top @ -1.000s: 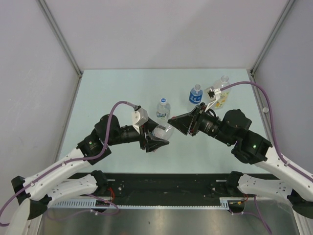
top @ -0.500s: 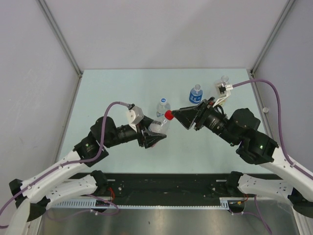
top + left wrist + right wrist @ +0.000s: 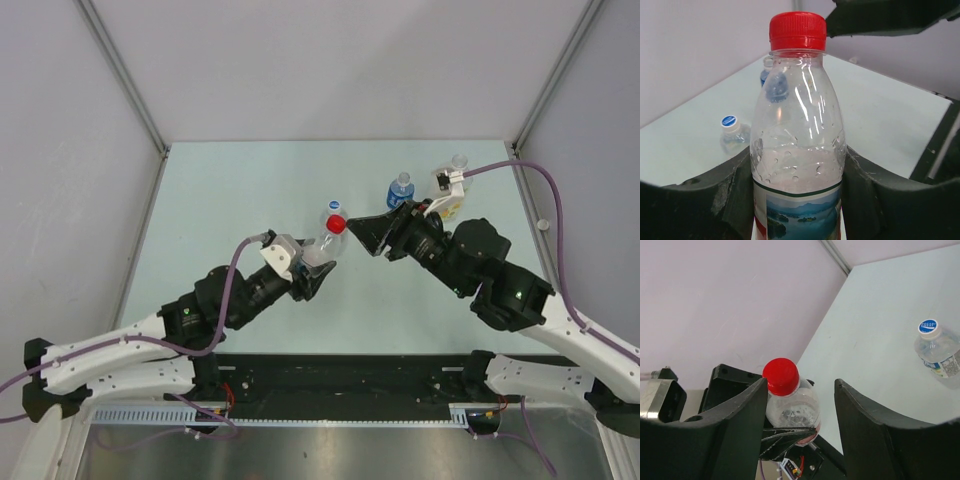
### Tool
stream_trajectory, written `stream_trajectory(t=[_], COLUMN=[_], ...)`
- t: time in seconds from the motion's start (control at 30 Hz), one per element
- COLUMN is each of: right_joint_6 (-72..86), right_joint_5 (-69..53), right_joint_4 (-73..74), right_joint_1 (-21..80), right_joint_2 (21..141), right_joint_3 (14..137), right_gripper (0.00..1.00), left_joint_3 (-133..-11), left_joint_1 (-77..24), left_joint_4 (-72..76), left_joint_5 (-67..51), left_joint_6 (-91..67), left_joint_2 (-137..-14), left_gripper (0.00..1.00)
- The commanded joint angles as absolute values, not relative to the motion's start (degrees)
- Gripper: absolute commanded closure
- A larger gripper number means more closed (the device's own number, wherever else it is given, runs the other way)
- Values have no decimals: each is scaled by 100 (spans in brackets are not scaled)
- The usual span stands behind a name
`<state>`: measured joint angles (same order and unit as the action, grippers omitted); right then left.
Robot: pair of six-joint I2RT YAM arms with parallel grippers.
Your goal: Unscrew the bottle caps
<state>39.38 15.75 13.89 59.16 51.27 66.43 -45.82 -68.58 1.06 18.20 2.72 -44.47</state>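
Observation:
My left gripper is shut on the body of a small clear bottle with a mostly blue label, holding it off the table. The red cap is on its neck. In the top view the left gripper holds the bottle tilted, with the red cap pointing at my right gripper. The right gripper is open. The red cap sits just beyond its fingertips, close to the left finger; nothing is held.
A blue-capped bottle stands just behind the held one. A blue-labelled bottle and a larger white-capped bottle stand at the back right, beside the right arm. The table edge meets the enclosure walls.
The right gripper has opened and come off the red cap. The left arm has moved forward and swung the bottle so its cap points further up the table.

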Motion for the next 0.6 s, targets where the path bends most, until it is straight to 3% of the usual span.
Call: stream_trajectory(t=[0.0, 0.57], right_joint_6=[4078, 3859], right_joint_5=[1740, 1740], right_joint_4=[1134, 765], right_joint_1=[5985, 6021], right_joint_2=[5247, 5721], right_joint_3=[6908, 7005], right_gripper=[41, 42], left_joint_3=[-4588, -4570], left_joint_1=[-7057, -7207], left_joint_4=[448, 519], left_joint_5=[2987, 3032], left_joint_6=[747, 782], left_joint_2=[-4587, -4702], left_gripper=[100, 100])
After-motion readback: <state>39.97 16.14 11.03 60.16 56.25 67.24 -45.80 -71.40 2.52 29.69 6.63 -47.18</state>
